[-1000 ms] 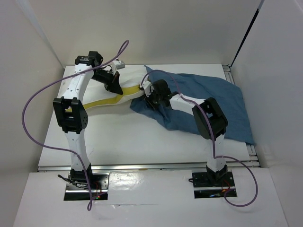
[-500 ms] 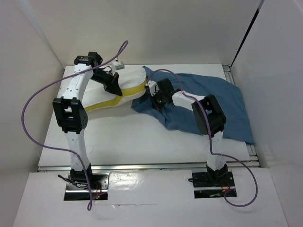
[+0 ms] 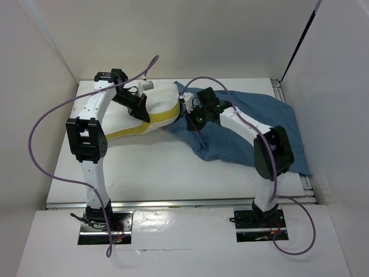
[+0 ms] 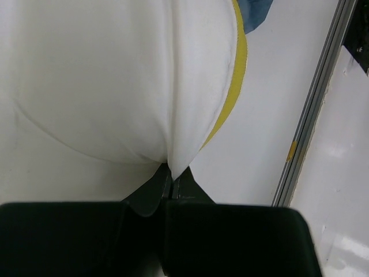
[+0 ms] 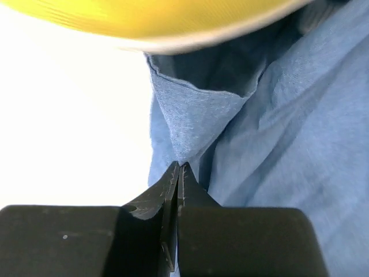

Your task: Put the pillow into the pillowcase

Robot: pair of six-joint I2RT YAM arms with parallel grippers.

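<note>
The pillow (image 3: 160, 97) is lying far left on the table (image 3: 144, 170), and its yellow-banded end is now pressing closer to the pillowcase (image 3: 259, 124) mouth than a second ago. Your left gripper (image 4: 171, 173) is clenching its white fold. Your right gripper (image 5: 179, 168) is pinching the blue hem and lifting it, so insertion looks to be starting.

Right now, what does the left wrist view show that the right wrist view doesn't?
Left wrist only: the left gripper pinching a white fold of the pillow, and the table's metal rail. Right wrist only: the right gripper pinching the pillowcase at its hemmed edge. Both: jaws shut on fabric, plus the pillow's yellow band and some pillowcase.
</note>
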